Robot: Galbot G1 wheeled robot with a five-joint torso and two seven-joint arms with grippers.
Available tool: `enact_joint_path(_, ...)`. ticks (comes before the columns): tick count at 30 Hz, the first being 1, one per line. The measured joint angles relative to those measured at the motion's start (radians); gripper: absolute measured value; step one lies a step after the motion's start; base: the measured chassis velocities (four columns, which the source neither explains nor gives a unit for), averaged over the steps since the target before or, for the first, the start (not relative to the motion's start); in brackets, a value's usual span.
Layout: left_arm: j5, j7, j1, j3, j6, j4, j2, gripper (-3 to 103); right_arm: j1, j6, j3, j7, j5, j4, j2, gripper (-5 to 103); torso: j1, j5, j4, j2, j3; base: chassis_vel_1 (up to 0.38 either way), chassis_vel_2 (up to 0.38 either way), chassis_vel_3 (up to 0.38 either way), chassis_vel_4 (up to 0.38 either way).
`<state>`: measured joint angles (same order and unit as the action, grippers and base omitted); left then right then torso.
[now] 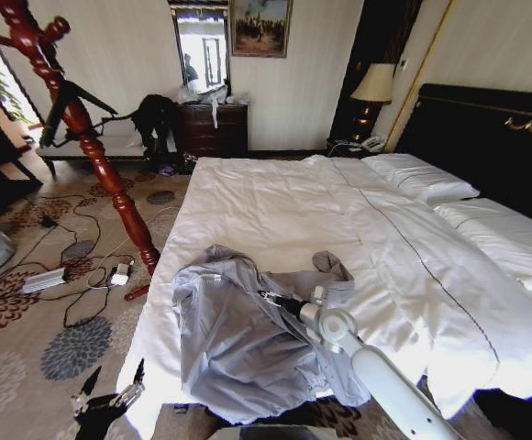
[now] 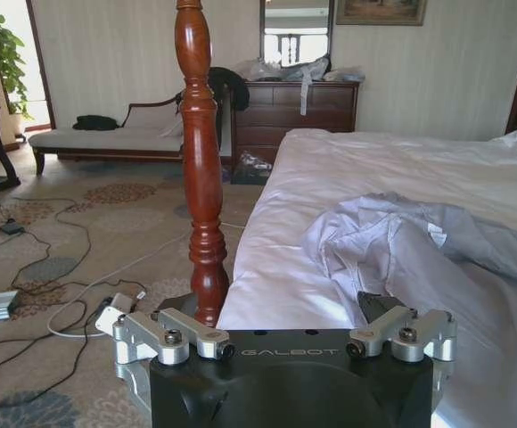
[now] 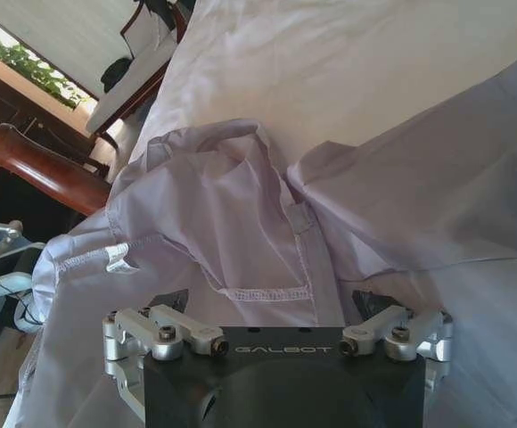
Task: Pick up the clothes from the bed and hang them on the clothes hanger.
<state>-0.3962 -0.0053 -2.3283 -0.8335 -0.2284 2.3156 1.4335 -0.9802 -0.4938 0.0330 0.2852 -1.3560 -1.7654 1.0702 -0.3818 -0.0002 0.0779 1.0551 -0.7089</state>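
The clothes, a light grey-lavender shirt (image 1: pixel 238 339), lie crumpled at the foot of the bed (image 1: pixel 275 202), partly hanging over its edge. My right gripper (image 1: pixel 268 297) reaches in from the lower right and rests on the shirt's upper folds. In the right wrist view this gripper (image 3: pixel 267 299) is open, with the shirt (image 3: pixel 232 223) bunched between the jaws. My left gripper (image 1: pixel 112 380) hangs open and empty over the carpet beside the bed's corner. The black clothes hanger (image 1: pixel 73 105) hangs on the red wooden stand (image 1: pixel 92 137). The left wrist view shows the shirt (image 2: pixel 401 250) on the bed (image 2: pixel 374 160).
The red stand's post (image 2: pixel 201 178) rises from the carpet close to the bed's left corner. Cables and a power strip (image 1: pixel 50 278) litter the floor. A black garment (image 1: pixel 156 115) and a dresser (image 1: pixel 213 128) stand at the far wall. Pillows (image 1: pixel 422 179) lie by the headboard.
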Motion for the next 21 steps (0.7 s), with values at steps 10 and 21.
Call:
enact_joint_path(10,-0.027,0.000,-0.010,-0.028,-0.012,-0.006,-0.005,100,0.041,0.010,-0.064,0.015,-0.008,0.055,0.065,100,0.000,0.0000,0.0000,0.000,0.000,0.000,0.000,0.000,0.000)
enact_joint_path(21,-0.037,0.000,-0.007,-0.032,-0.016,-0.017,-0.012,100,0.108,0.010,-0.046,0.009,-0.035,0.121,0.117,100,0.000,-0.0001,0.0000,0.000,0.000,0.000,0.000,0.000,0.000)
